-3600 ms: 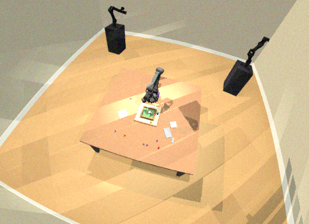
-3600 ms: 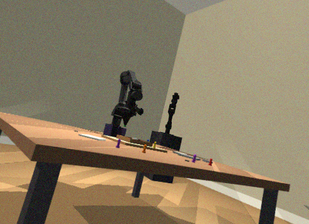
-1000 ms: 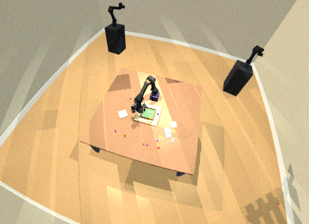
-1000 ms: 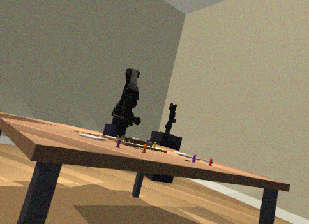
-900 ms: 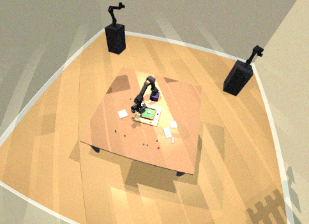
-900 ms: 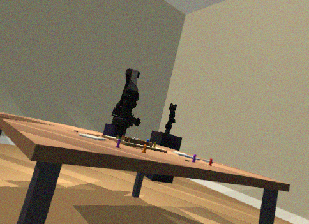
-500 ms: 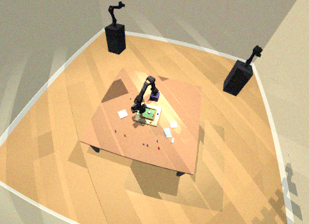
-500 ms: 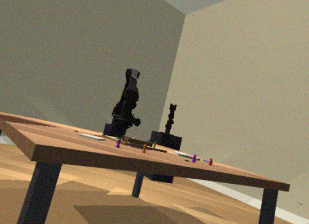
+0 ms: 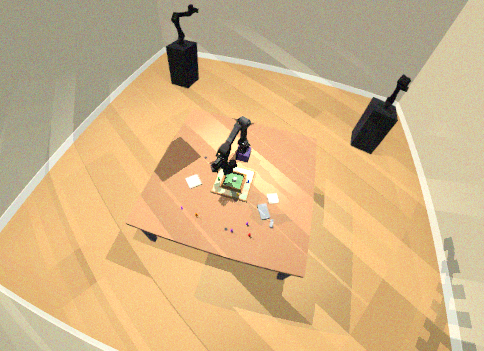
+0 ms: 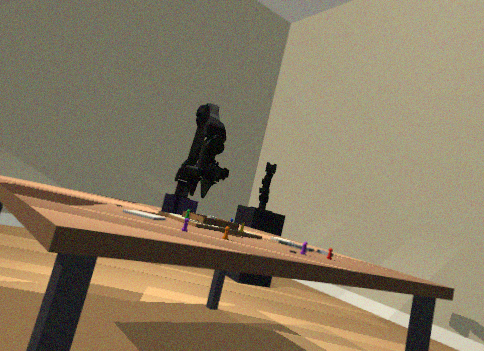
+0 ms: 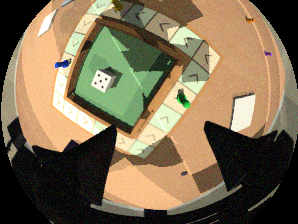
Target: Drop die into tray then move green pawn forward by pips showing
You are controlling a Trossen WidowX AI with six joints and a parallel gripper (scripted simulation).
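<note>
The white die (image 9: 234,179) (image 11: 102,80) lies inside the green-floored tray (image 11: 165,89), with several pips on its top face. The green pawn (image 9: 218,179) (image 10: 188,214) (image 11: 183,99) stands upright on a pale square of the arrow track, outside the tray wall. My gripper (image 10: 198,194) (image 11: 162,128) is wide open and empty, raised above the board (image 11: 165,119) (image 9: 243,197). The green pawn is clear of both fingers. The blue pawn (image 11: 62,64) (image 9: 248,181) is across the tray from it. The yellow pawn (image 11: 117,5) (image 10: 242,228) is on another side of the track.
A white card (image 9: 193,181) (image 11: 243,112) lies beside the board, and another pale card (image 9: 272,198) lies on its other side. A grey flat object (image 9: 263,211) is near that one. Purple (image 9: 182,208), orange (image 9: 196,215) and red (image 9: 250,235) pawns stand on the table away from the board.
</note>
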